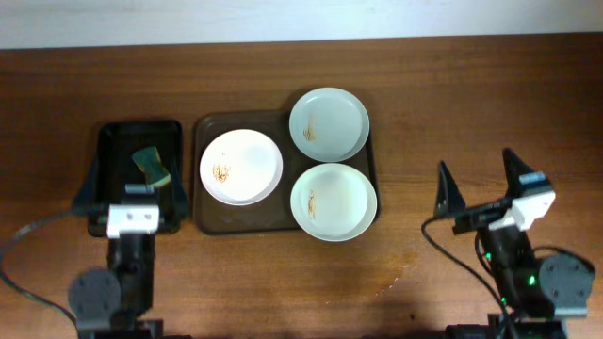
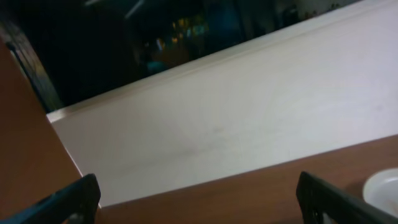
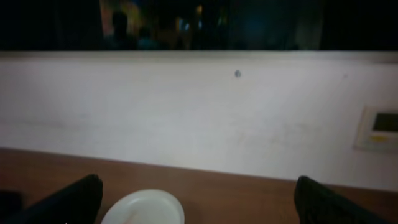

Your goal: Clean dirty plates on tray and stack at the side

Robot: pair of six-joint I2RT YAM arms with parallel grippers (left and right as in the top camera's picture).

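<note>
Three dirty plates lie on a brown tray (image 1: 215, 215): a white one (image 1: 241, 167) at the left, a pale green one (image 1: 329, 124) at the back right, and another pale green one (image 1: 334, 201) at the front right. Each has brown smears. A green and yellow sponge (image 1: 151, 165) lies in a black bin (image 1: 113, 141) left of the tray. My left gripper (image 1: 134, 185) is open and empty over the bin's front. My right gripper (image 1: 479, 184) is open and empty, well right of the tray. A plate shows in the right wrist view (image 3: 144, 208) and at the left wrist view's edge (image 2: 384, 190).
The wooden table (image 1: 443, 94) runs to a white wall (image 3: 199, 112) at the back. A wall panel (image 3: 379, 127) sits at the right in the right wrist view.
</note>
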